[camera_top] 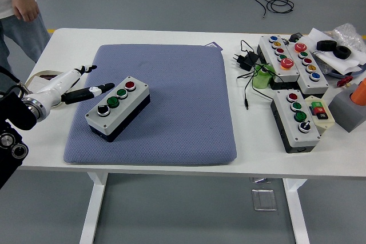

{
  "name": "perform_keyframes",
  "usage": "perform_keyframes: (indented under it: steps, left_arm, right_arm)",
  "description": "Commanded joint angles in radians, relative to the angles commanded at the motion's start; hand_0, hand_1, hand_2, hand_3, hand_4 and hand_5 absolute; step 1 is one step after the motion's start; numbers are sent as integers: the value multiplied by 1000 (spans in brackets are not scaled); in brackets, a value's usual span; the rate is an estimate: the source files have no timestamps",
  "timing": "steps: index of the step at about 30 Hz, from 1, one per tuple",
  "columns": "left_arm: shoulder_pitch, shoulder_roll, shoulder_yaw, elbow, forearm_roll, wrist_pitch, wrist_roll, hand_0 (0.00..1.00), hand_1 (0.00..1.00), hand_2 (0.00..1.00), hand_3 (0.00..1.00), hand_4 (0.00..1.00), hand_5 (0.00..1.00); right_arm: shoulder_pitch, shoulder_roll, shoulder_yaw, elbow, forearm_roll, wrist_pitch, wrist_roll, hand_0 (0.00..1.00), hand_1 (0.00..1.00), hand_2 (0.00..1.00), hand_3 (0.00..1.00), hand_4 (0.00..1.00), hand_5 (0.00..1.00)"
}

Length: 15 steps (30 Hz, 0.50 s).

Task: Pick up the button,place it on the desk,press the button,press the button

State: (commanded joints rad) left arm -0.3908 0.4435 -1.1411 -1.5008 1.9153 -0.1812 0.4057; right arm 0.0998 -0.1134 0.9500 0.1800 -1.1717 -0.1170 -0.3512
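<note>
The left hand point(80, 87) reaches over the blue-grey mat point(171, 124), fingers extended and holding nothing. Its fingertips point(108, 87) lie just beside the grey button box point(118, 107).

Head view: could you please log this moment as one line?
left hand: open, beside button box | box: on blue pad | right hand: unseen

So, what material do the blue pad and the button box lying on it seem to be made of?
The blue pad looks like soft foam or woven fabric: its matte surface has a fine dotted texture and rounded edges. The button box seems hard plastic, with a smooth light grey top, a dark base and glossy red and green caps. Neither can be confirmed by sight alone.
</note>
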Motion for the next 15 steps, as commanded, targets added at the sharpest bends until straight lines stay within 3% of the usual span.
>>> perform_keyframes:
  steps: [7,15]
  left_arm:
    - [-19,-29,41,20,238,26,54,998,998,998,998,998,998]
    - [-31,-72,71,34,185,33,110,998,998,998,998,998,998]
  right_arm:
    - [1,0,1,0,-1,-1,0,629,547,623,568,306,252]
    - [1,0,-1,0,3,-2,1,629,548,622,568,305,253]
